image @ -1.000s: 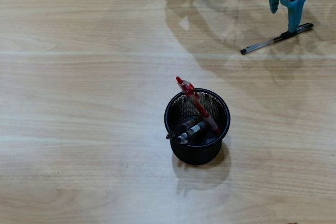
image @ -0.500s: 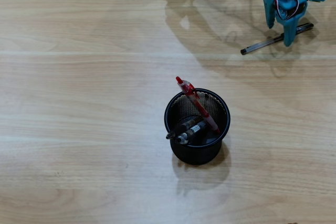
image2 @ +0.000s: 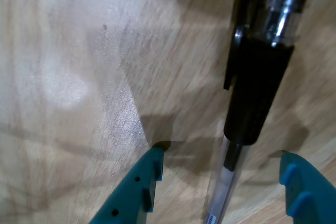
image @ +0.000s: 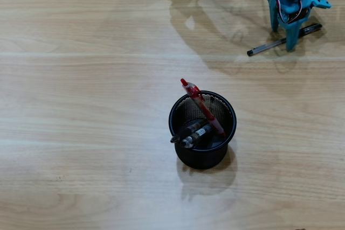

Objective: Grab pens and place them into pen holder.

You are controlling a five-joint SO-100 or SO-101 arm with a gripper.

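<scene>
Since the earlier overhead frames the gripper [image: 283, 38] has come lower at the upper right of the frame, and its two teal fingers now stand on either side of the loose black pen [image: 264, 48] instead of beside its cap end. That pen lies flat on the wooden table [image: 86, 106], slanting from lower left up to the right, and has not shifted.

In the wrist view the jaws are spread, with the left finger [image2: 134, 190] and the right finger [image2: 304, 190] at the bottom edge and the pen's black grip and clear barrel [image2: 257, 87] running between them. Neither finger seems to touch the pen, though the picture is blurred.

Near the centre of the overhead view stands the black mesh pen holder [image: 203, 157]. A red pen [image: 200, 104] leans in it, its tip poking past the upper left rim, and two dark pens [image: 193, 134] lie slanted inside.
</scene>
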